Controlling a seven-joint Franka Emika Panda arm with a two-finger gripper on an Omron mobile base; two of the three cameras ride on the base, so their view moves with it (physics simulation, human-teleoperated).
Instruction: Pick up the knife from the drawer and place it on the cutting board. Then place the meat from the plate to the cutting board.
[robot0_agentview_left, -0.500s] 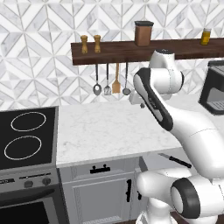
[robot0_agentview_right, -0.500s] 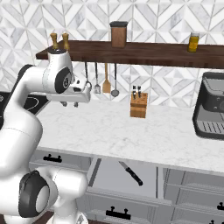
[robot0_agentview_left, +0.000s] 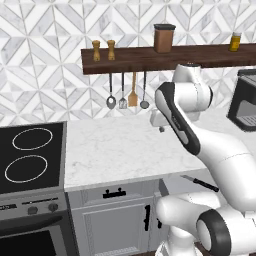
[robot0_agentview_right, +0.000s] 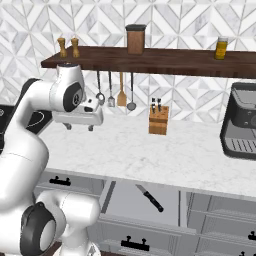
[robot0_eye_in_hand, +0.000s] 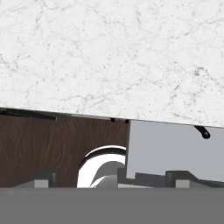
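Observation:
The knife (robot0_agentview_right: 150, 197) lies diagonally inside the open drawer (robot0_agentview_right: 122, 200) below the counter, black handle toward the front right. From the left it shows as the knife (robot0_agentview_left: 200, 183) in the drawer (robot0_agentview_left: 175, 184), just left of my arm. My gripper (robot0_agentview_right: 79, 127) hangs above the marble counter, left of the drawer and well above it, open with nothing between its fingers. The gripper (robot0_agentview_left: 159, 128) points down. In the hand view the drawer (robot0_eye_in_hand: 175, 151) lies beyond the counter edge, with the knife's handle end (robot0_eye_in_hand: 202, 132) at its corner. The cutting board, plate and meat are out of view.
A wooden knife block (robot0_agentview_right: 159, 120) stands at the back of the counter (robot0_agentview_right: 150, 150), and a coffee machine (robot0_agentview_right: 241, 127) at the right. Utensils (robot0_agentview_right: 120, 92) hang under a dark shelf (robot0_agentview_right: 165, 59). A stove (robot0_agentview_left: 27, 155) lies left. Closed drawers (robot0_agentview_right: 225, 210) flank the open one.

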